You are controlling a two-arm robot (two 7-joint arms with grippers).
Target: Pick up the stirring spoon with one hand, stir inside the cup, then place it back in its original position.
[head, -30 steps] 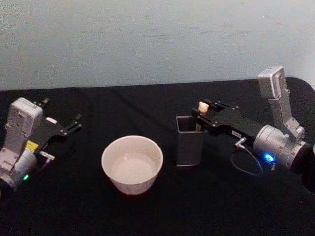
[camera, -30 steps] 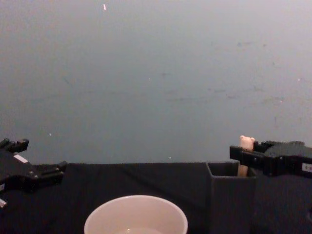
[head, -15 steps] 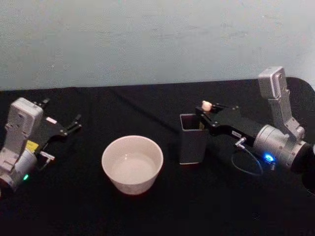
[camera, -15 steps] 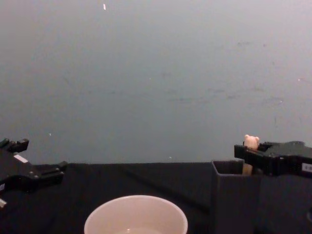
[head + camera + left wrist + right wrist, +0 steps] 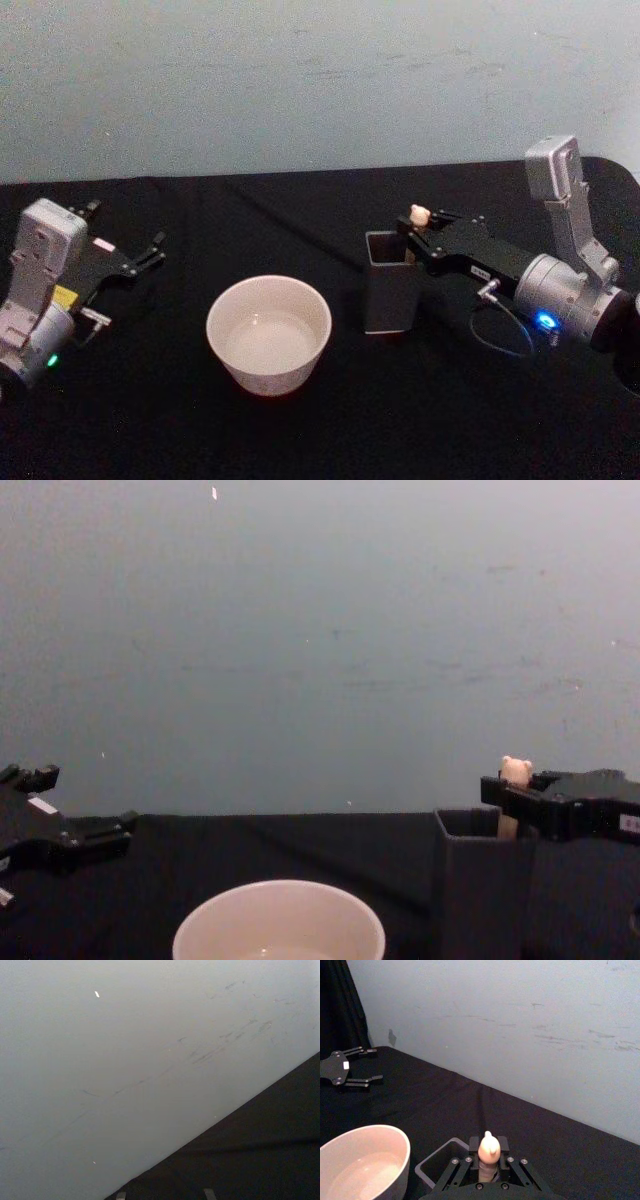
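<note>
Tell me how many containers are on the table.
2. The cup sits centrally; the holder stands to its right, with the stirring spoon in it, gripped by the right gripper.

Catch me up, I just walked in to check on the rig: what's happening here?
The right gripper is shut on the spoon, gripping its handle just below the bear head. The spoon stands in the holder and has not been lifted out yet. The cup sits apart from the holder, on the robot's left of it, with no stirring begun. The left gripper is parked, open, at the far left of the table.
</note>
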